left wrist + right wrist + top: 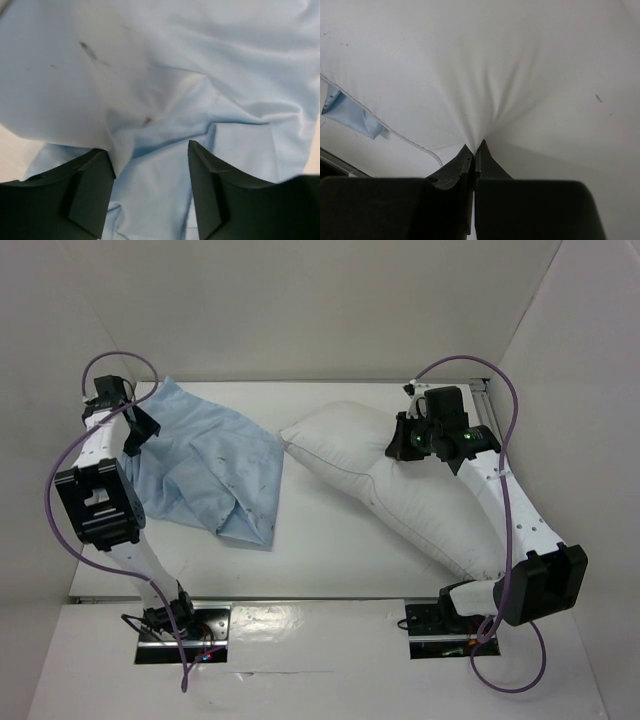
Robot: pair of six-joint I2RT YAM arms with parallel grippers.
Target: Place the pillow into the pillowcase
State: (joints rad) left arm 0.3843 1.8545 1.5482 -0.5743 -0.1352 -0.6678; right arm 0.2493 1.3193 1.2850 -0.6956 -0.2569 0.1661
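On the left, the left gripper [140,430] hangs over the far-left end of the pillowcase [210,475], which lies wrinkled and flat on the table [330,550]. From above its jaws are hard to read. The left wrist view settles it: the fingers [75,190] stand apart, unclamped, with pale blue cloth spread under and ahead of them and one raised fold brushing the inner edge of the left finger.

The pillow [350,455] lies just beside the pillowcase's right edge, fully outside it, running diagonally toward the right arm's base. The right gripper [405,445] sits on the pillow's upper surface. Its own camera shows what the overhead view cannot – the jaws pinched tight on a gathered pucker of white fabric [495,65], creases fanning out ahead of the fingertips, and a scrap of blue cloth past the pillow's seam to the left.
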